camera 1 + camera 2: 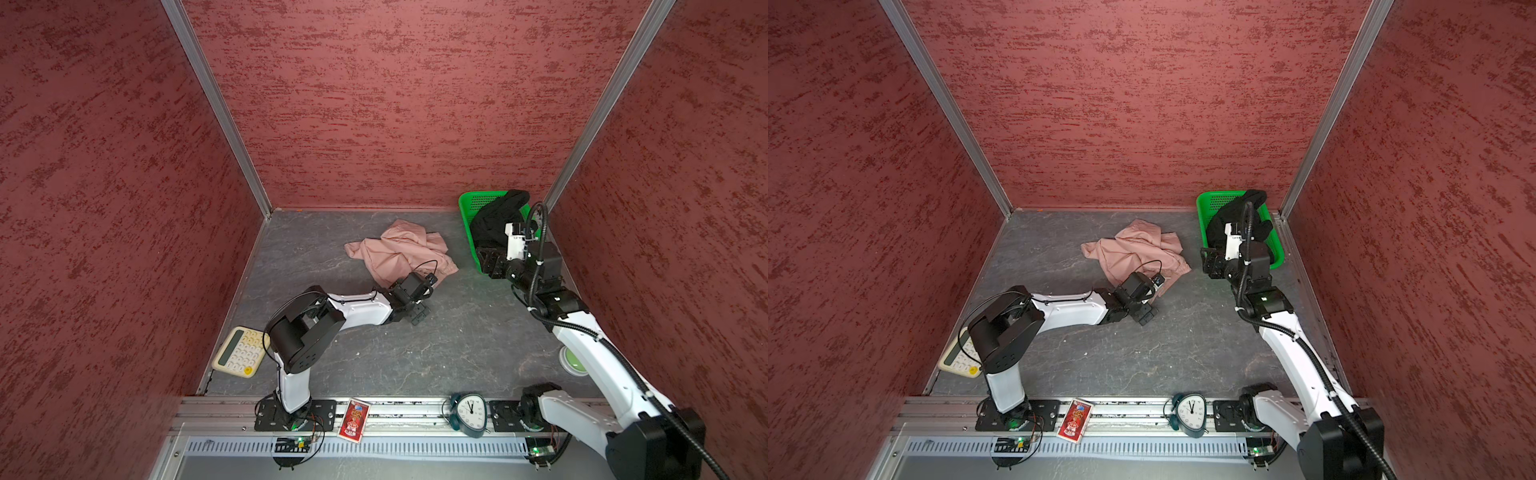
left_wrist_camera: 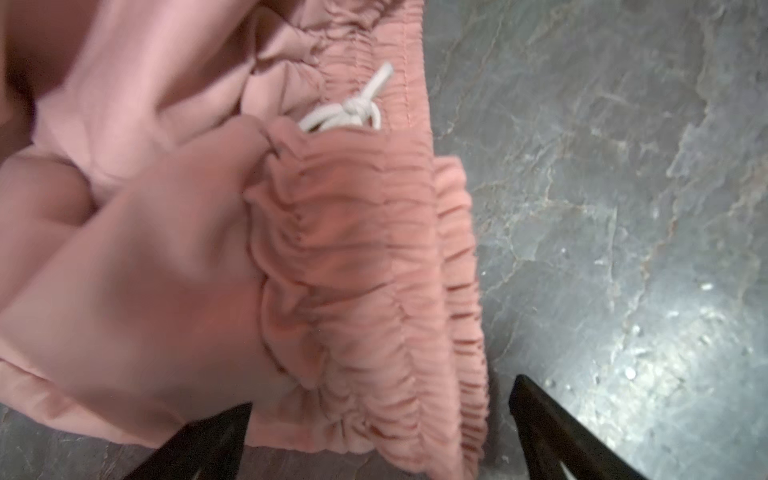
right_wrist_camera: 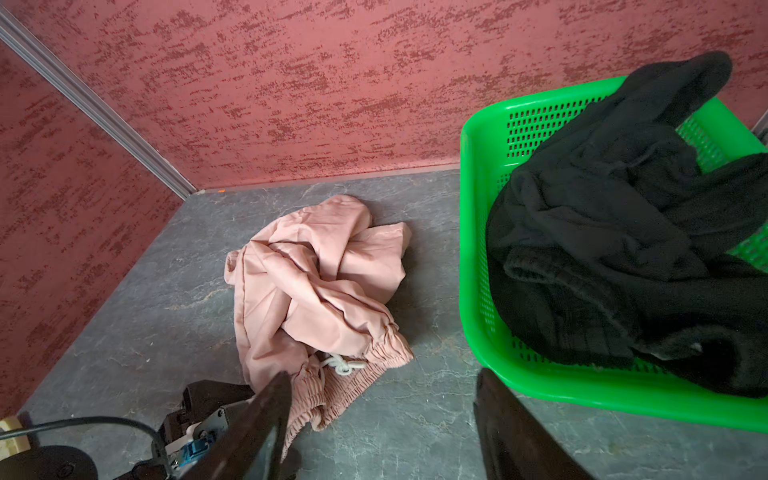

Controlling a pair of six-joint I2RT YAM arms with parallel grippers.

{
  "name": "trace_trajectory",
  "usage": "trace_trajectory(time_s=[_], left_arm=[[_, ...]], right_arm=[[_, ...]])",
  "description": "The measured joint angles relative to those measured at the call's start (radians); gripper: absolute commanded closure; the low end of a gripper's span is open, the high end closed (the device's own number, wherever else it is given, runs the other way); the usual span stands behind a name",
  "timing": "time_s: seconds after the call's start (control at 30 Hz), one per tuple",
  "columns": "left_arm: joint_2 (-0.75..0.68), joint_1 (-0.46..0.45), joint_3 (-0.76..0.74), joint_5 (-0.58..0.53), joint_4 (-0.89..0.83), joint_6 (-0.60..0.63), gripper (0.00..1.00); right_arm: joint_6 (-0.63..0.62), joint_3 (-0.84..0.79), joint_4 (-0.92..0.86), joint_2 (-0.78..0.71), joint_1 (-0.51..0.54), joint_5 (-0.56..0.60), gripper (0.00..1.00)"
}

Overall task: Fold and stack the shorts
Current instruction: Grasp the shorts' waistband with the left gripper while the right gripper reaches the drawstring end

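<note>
Place: robot lab test cell | aluminium rail (image 1: 407, 415) up front, two arm bases (image 1: 295, 411) bolted on it | slotted cable duct (image 1: 415, 448) just beneath the rail | beyond the rail a slate-grey tabletop (image 1: 436, 353), boxed by red textured panels (image 1: 395, 104) in aluminium posts (image 1: 218, 108)

Pink shorts (image 2: 166, 249) blurred; calculator (image 1: 955, 359) half hidden behind left arm (image 1: 1005, 332).

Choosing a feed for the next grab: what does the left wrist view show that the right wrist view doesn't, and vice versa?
Left wrist only: the waistband in close-up, the left gripper's open jaws beside it. Right wrist only: the black shorts heaped in the green basket, the red wall, the right gripper, jaws open. Both: the pink shorts, their white drawstring, the grey table.
</note>
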Motion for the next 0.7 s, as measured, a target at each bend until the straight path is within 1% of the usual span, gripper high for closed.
trace_trajectory(time_s=[0.1, 0.13, 0.17, 0.23, 0.3, 0.33, 0.4, 0.53, 0.57, 0.7], left_arm=[[0.021, 0.0, 0.011, -0.024, 0.022, 0.007, 0.3], [0.034, 0.0, 0.019, -0.031, 0.022, 0.013, 0.35], [0.049, 0.0, 0.028, -0.038, 0.022, 0.011, 0.41], [0.066, 0.0, 0.034, -0.048, 0.018, 0.01, 0.56], [0.067, 0.001, 0.034, -0.053, 0.004, 0.007, 0.79], [0.063, 0.001, 0.034, -0.055, -0.001, 0.01, 0.83], [0.045, 0.001, 0.034, -0.06, -0.029, 0.011, 0.86], [-0.037, 0.005, 0.05, -0.067, -0.14, -0.005, 0.98], [-0.071, 0.008, 0.06, -0.065, -0.175, -0.013, 1.0], [-0.208, 0.047, 0.104, -0.036, -0.278, -0.04, 1.0]], right_arm=[[0.008, -0.004, 0.015, 0.005, 0.0, 0.0, 0.31], [0.01, -0.004, 0.019, 0.008, 0.0, 0.0, 0.3], [0.012, -0.004, 0.022, 0.012, 0.0, 0.0, 0.29], [0.011, -0.004, 0.023, 0.018, 0.0, -0.006, 0.29], [0.011, -0.004, 0.022, 0.023, 0.0, -0.013, 0.29], [0.01, -0.004, 0.022, 0.025, 0.0, -0.018, 0.3], [0.003, -0.004, 0.019, 0.031, 0.002, -0.027, 0.3], [-0.013, -0.01, 0.0, 0.042, 0.03, -0.023, 0.29], [-0.022, -0.019, 0.0, 0.042, 0.051, -0.019, 0.29], [-0.056, -0.093, 0.004, 0.042, 0.19, -0.013, 0.26]])
